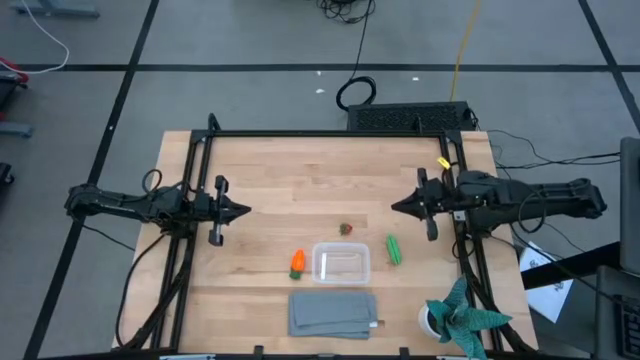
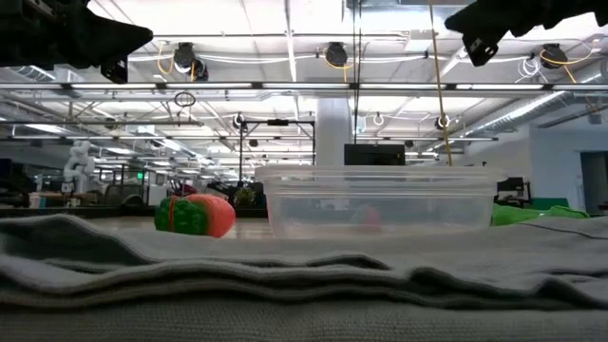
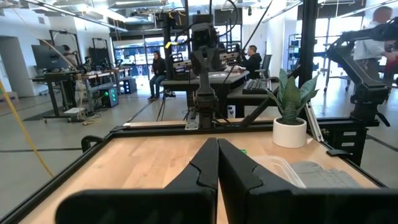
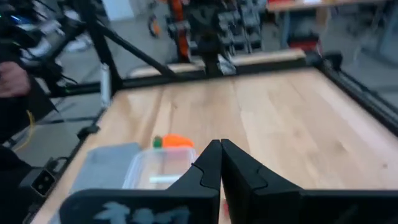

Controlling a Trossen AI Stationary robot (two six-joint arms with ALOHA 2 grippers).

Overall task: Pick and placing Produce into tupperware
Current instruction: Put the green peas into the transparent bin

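Note:
The orange carrot (image 1: 297,262) with its green top lies on the table just left of the clear tupperware (image 1: 341,263); it also shows in the low view (image 2: 195,216) and the right wrist view (image 4: 173,142). The green pod (image 1: 393,249) lies right of the tupperware. The small reddish-brown piece (image 1: 346,229) lies beyond its far edge. My left gripper (image 1: 246,211) hovers shut at the table's left side, above the surface. My right gripper (image 1: 393,207) hovers shut at the right side, up and away from the produce. In the wrist views both pairs of fingers (image 3: 217,163) (image 4: 220,163) are closed together.
A grey folded cloth (image 1: 334,313) lies at the near edge, in front of the tupperware. A potted green plant (image 1: 460,316) stands at the near right corner. A black frame (image 1: 330,134) runs along the table's far and side edges. Bare wood lies between the grippers.

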